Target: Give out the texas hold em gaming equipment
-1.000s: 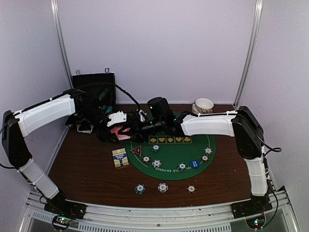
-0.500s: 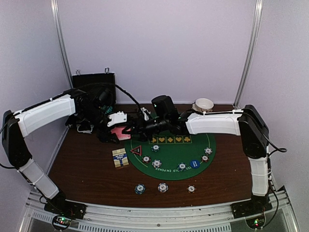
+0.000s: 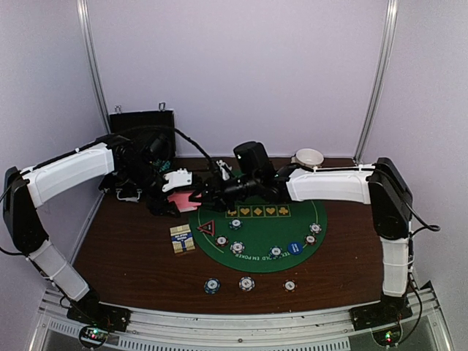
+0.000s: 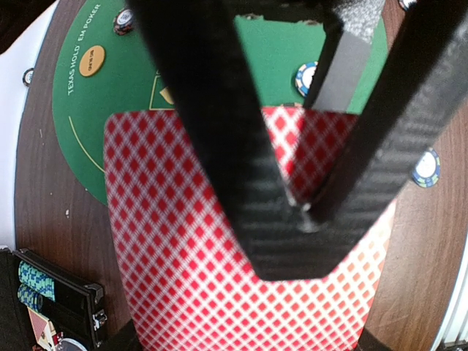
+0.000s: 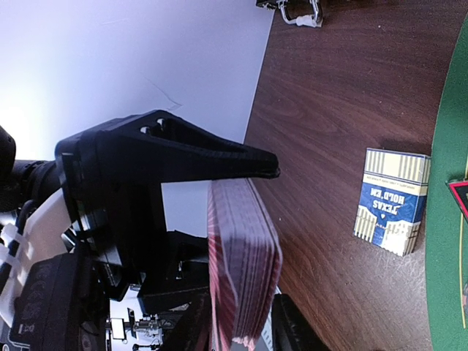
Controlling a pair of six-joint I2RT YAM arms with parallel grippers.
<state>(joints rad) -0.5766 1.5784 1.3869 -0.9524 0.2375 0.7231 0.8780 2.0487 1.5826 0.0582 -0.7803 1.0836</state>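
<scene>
A deck of pink-backed playing cards [image 3: 186, 199] hangs above the table at the green felt mat's [image 3: 256, 257] left edge, with my left gripper [image 3: 178, 191] shut on it. The left wrist view shows the deck's checked back [image 4: 183, 241] filling the frame, a black finger of the other arm [image 4: 219, 146] lying across it. My right gripper [image 3: 205, 193] reaches in from the right. Its fingers straddle the deck's edge [image 5: 241, 256], one finger against it, a slim gap at the other. Poker chips [image 3: 237, 247], a blue disc [image 3: 294, 248] and a red-black triangle marker [image 3: 206, 227] lie on the mat.
A blue and cream card box [image 3: 182, 238] lies left of the mat. Three chips [image 3: 246, 284] sit near the front edge. A black case [image 3: 142, 121] stands at the back left, stacked white bowls [image 3: 308, 158] at the back right. An orange disc [image 4: 92, 60] rests on the felt.
The right arm has drawn back a little to the right, and its fingers have narrowed around the cards. The left arm has kept still with the deck.
</scene>
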